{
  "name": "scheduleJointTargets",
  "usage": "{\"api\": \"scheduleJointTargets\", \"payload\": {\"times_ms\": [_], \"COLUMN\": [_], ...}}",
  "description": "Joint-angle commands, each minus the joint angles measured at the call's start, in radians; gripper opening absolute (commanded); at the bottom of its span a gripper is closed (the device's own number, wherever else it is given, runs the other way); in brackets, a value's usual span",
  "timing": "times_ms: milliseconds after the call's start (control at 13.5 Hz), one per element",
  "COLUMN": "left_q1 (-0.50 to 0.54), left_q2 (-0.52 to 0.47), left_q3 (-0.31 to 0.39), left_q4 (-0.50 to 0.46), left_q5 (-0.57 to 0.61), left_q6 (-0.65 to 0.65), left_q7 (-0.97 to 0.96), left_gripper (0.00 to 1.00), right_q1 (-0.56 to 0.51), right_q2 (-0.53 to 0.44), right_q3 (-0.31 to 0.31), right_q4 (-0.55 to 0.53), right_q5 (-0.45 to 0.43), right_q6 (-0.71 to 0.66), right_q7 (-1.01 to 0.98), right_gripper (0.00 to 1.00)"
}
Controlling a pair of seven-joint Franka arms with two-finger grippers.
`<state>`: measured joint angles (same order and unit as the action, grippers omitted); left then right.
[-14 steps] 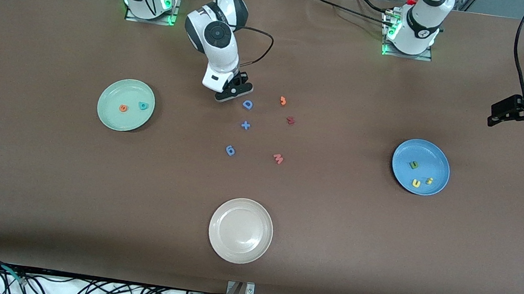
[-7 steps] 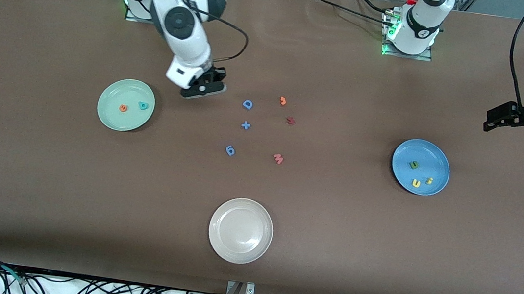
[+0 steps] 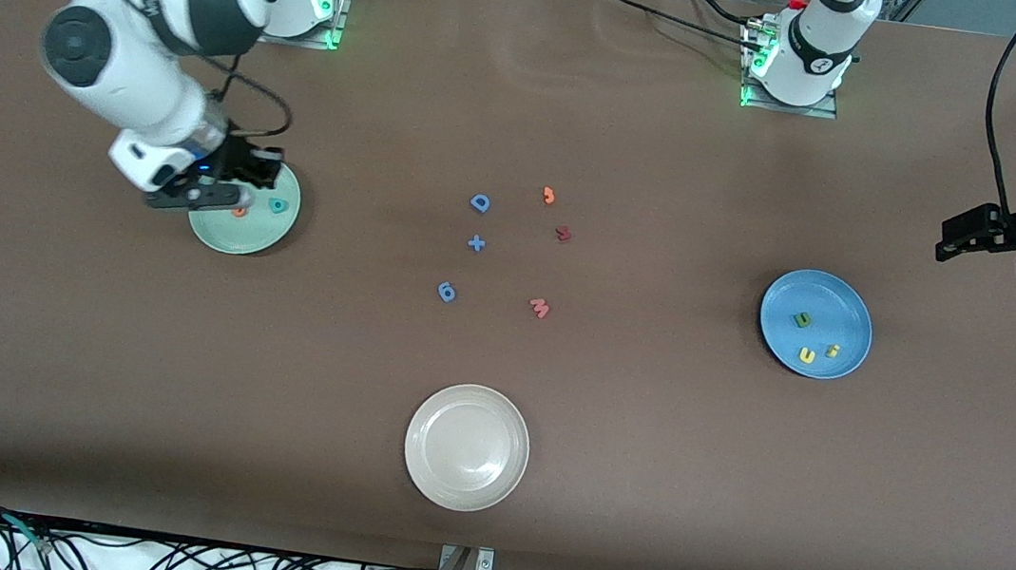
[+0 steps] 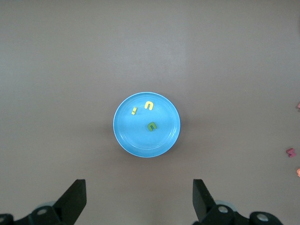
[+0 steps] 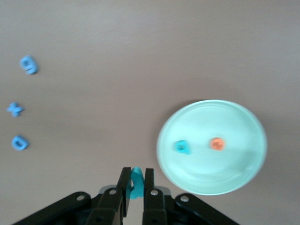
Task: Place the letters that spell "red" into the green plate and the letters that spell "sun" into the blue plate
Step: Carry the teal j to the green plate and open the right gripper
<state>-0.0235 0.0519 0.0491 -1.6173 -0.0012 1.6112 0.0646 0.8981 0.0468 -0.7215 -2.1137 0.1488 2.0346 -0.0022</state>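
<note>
My right gripper (image 5: 136,174) is shut on a tiny teal "r" (image 5: 136,180). In the front view this gripper (image 3: 227,194) hangs over the rim of the pale green plate (image 3: 257,239). On that plate lie an orange "e" (image 5: 216,143) and a teal "d" (image 5: 182,147). The blue plate (image 3: 836,303) toward the left arm's end holds a green "n" (image 3: 802,320), a yellow "u" (image 3: 806,355) and a yellow "i" (image 3: 831,351). My left gripper (image 3: 957,233) waits open above bare table beside the blue plate (image 4: 140,140), with nothing between its fingers (image 4: 77,197).
Mid-table lie a blue "D" (image 3: 479,202), a blue plus (image 3: 475,243), a blue "6" (image 3: 447,291), an orange "3" (image 3: 549,196), a dark red piece (image 3: 563,233) and a red "W" (image 3: 540,307). A cream-white plate (image 3: 466,448) sits nearest the front camera.
The right arm has swung from beside the blue "D" toward its own end of the table and now hangs over the green plate, gripper still shut. The left gripper has barely shifted.
</note>
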Motion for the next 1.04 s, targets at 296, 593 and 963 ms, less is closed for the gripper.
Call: {"api": "scheduleJointTargets", "payload": {"times_ms": [296, 593, 963], "left_q1": [0.004, 0.004, 0.004], "left_q2": [0.006, 0.006, 0.006], "left_q3": [-0.005, -0.005, -0.005], "left_q4": [0.007, 0.005, 0.004], "left_q5": [0.020, 0.018, 0.020], "left_q6": [0.004, 0.004, 0.004], "left_q7": [0.020, 0.020, 0.020], "left_gripper": [1.00, 1.00, 1.00], "right_q1": [-0.090, -0.090, -0.133], "right_q2": [0.250, 0.399, 0.464], "right_q3": [-0.087, -0.084, -0.082], "right_q4": [0.026, 0.023, 0.011], "right_q5": [0.044, 0.187, 0.192], "right_q6": [0.027, 0.054, 0.059], "right_q7": [-0.134, -0.140, -0.136], "right_gripper": [0.00, 0.00, 0.00]}}
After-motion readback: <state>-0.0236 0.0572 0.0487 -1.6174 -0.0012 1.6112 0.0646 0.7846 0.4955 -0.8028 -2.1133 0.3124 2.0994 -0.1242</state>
